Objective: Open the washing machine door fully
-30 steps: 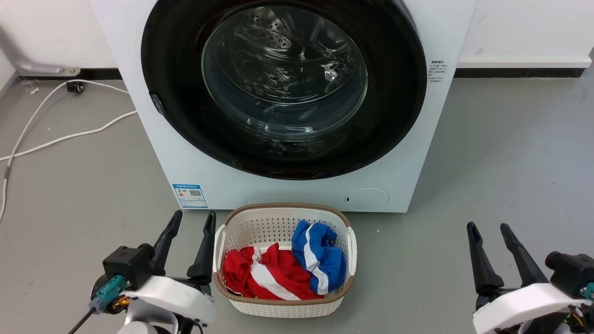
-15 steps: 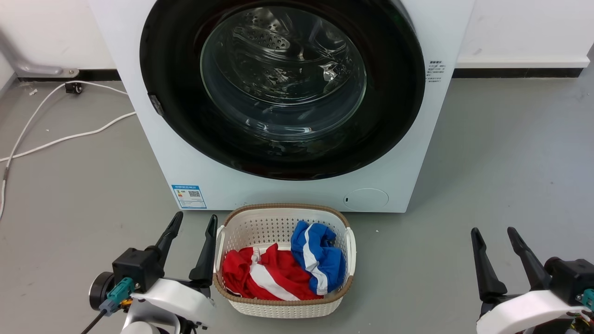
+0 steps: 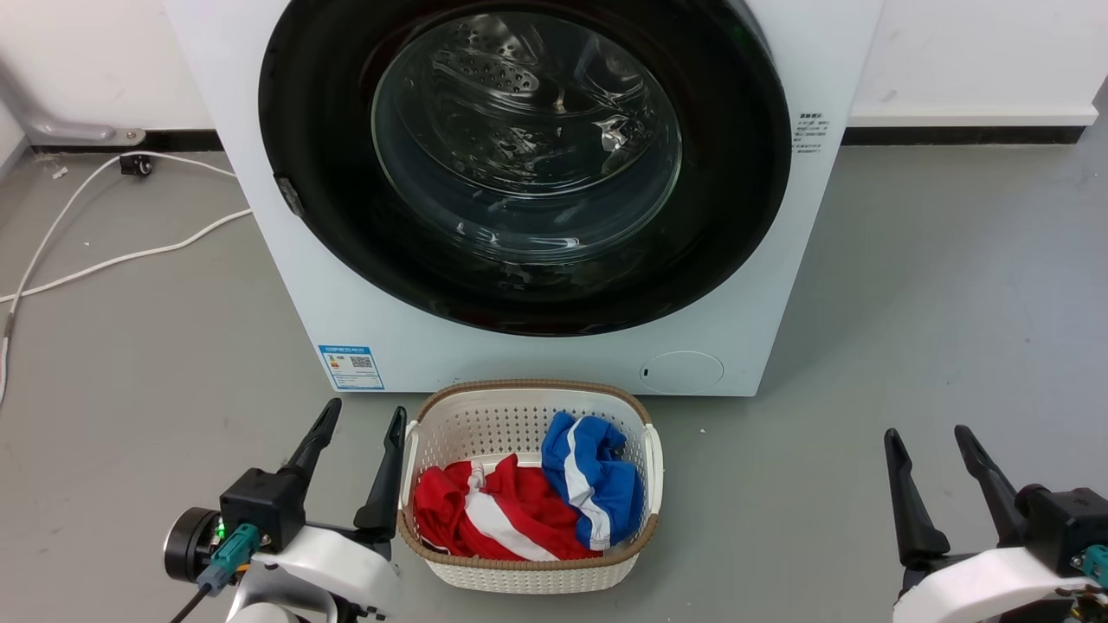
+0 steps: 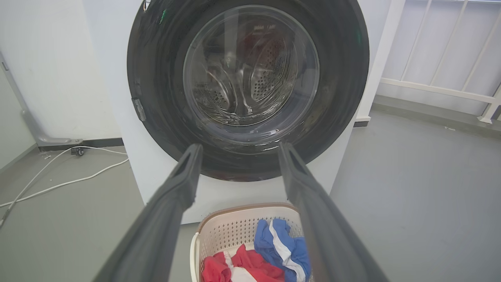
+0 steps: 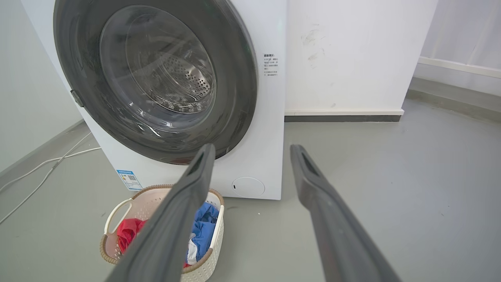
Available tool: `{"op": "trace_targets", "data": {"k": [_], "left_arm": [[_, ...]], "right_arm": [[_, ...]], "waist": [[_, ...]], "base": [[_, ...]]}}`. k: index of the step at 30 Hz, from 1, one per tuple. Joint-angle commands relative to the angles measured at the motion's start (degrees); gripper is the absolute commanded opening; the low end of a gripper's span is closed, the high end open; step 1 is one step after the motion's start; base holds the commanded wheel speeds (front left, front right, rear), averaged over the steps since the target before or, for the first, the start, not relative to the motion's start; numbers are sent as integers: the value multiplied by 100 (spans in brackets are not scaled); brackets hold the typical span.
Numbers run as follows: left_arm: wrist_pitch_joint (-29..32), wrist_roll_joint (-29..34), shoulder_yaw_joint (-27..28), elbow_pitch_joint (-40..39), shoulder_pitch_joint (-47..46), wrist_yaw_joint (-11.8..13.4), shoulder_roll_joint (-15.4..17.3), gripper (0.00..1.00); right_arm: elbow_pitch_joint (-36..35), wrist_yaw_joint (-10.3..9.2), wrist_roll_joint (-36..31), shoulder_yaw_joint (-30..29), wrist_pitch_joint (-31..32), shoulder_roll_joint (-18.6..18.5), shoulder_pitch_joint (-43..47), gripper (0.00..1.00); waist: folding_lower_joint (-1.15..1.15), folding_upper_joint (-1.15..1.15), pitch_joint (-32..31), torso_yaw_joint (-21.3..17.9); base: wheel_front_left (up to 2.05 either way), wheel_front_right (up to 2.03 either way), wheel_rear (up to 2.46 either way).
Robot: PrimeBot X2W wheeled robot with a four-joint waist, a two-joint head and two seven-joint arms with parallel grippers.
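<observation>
Faces the shut washing machine door (image 3: 524, 164), top cropped at twelve o'clock; holds left gripper (image 3: 365, 407) and right gripper (image 3: 926, 432) splayed apart.

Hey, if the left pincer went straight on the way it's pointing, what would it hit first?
Most likely the washing machine door, somewhere around its glass centre. The left pincer aims above the laundry basket, though depth is hard to judge.
</observation>
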Motion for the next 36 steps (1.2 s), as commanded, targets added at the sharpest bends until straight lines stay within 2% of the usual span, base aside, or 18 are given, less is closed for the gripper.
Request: {"op": "trace_targets", "data": {"k": [1, 12, 33, 34, 35, 36], "left_arm": [[-43, 81, 19, -7, -102, 20, 17, 100], [-153, 309, 68, -11, -43, 36, -24, 100], [-141, 61, 122, 158, -66, 5, -74, 100], [-141, 52, 122, 165, -68, 4, -76, 100], [-141, 42, 119, 173, -72, 3, -77, 100], [-141, 36, 118, 176, -79, 5, -78, 100]], "right_arm": [[-29, 0, -113, -12, -31, 17, 34, 100], [23, 0, -375, -33, -139, 21, 75, 100], [226, 0, -30, -40, -192, 20, -30, 100], [245, 0, 17, -44, -161, 20, -25, 93], [246, 0, 25, -50, -150, 20, -30, 36], [247, 0, 41, -51, -150, 20, -39, 0]], "waist": [[0, 0, 0, -1], [0, 0, -10, -21], [0, 0, -23, -33], [0, 0, -24, -33], [0, 0, -23, -33], [0, 0, -23, -34]], "base": [[0, 0, 0], [0, 0, 0], [0, 0, 0], [0, 0, 0], [0, 0, 0], [0, 0, 0]]}}
